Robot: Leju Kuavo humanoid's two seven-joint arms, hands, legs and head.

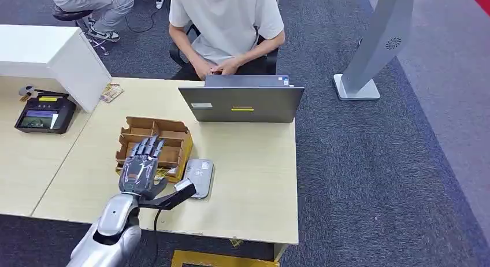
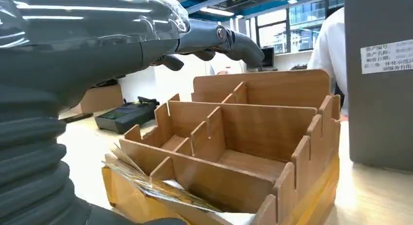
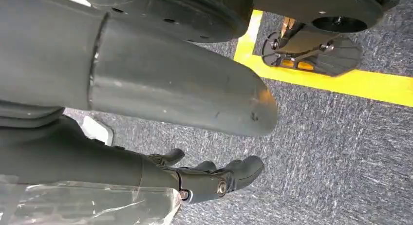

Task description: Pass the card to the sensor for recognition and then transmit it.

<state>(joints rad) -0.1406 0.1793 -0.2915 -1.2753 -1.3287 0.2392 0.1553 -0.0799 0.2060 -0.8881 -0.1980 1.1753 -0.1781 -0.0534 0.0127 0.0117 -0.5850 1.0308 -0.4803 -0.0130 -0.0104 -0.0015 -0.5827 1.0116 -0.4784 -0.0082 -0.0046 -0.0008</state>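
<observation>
Head view puts the cards [image 1: 163,174] in the near compartment of the wooden divided box [image 1: 167,141], a thin slanting stack showing at the box's near edge; in the left wrist view the same cards [image 2: 156,186] lean fanned in the nearest slot of the box [image 2: 253,137], their edges glossy and patterned. The left hand [image 1: 140,167] hovers over the near half of that box, palm down, fingers stretched forward and apart, thumb [image 1: 176,195] splayed out to the side; nothing is in its grasp. From the left wrist camera its fingers [image 2: 229,40] reach out above the box's dividers without touching them. Just beside the box, on the side where the thumb points, lies a flat grey sensor [image 1: 199,177] on the pale table [image 1: 254,180]. Beyond the box stands a grey laptop [image 1: 241,102], its back turned this way, and a person in a white shirt [image 1: 228,18] sits behind it. Well apart from the box, on the adjoining table, sits a black terminal with a screen [image 1: 44,114]. The right hand [image 3: 214,178] hangs over grey carpet near a yellow floor line [image 3: 341,81], fingers loosely curved and apart, holding nothing.
</observation>
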